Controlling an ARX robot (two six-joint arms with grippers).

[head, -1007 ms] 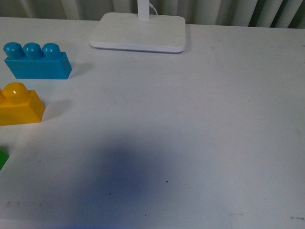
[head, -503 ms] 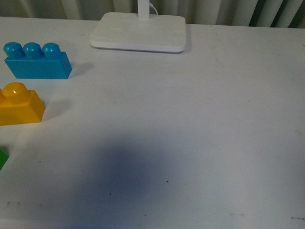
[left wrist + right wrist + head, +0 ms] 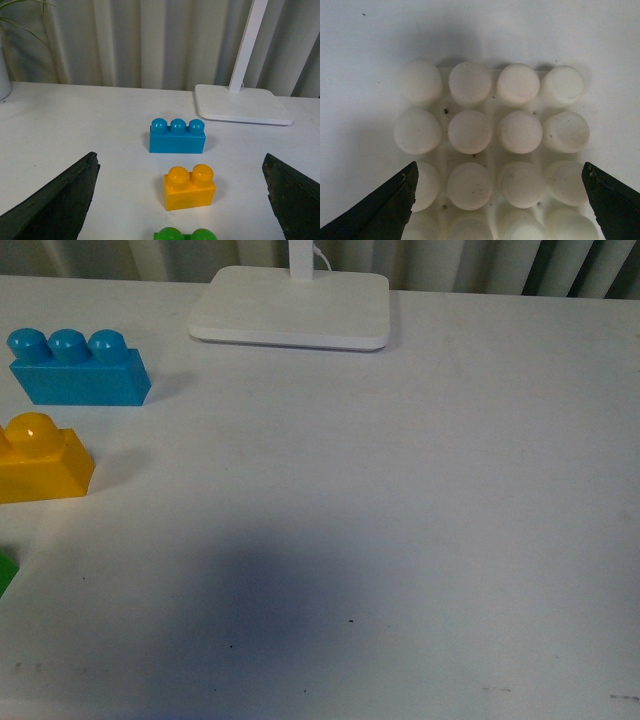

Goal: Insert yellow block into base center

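Observation:
The yellow block point(image 3: 40, 465) lies at the left edge of the front view, partly cut off. In the left wrist view the yellow block point(image 3: 190, 187) stands upright with two studs, between the jaws of my open left gripper point(image 3: 182, 205) and a little ahead of them. The base point(image 3: 492, 145), a white studded plate, fills the right wrist view. My open right gripper point(image 3: 500, 200) hovers directly over it, one finger point(image 3: 390, 210) at each side. Neither gripper shows in the front view, and the base is out of view there.
A blue three-stud brick point(image 3: 78, 370) lies behind the yellow block; it also shows in the left wrist view point(image 3: 177, 136). A green brick point(image 3: 186, 235) lies in front of the yellow one. A white lamp foot point(image 3: 290, 308) with a post stands at the table's back.

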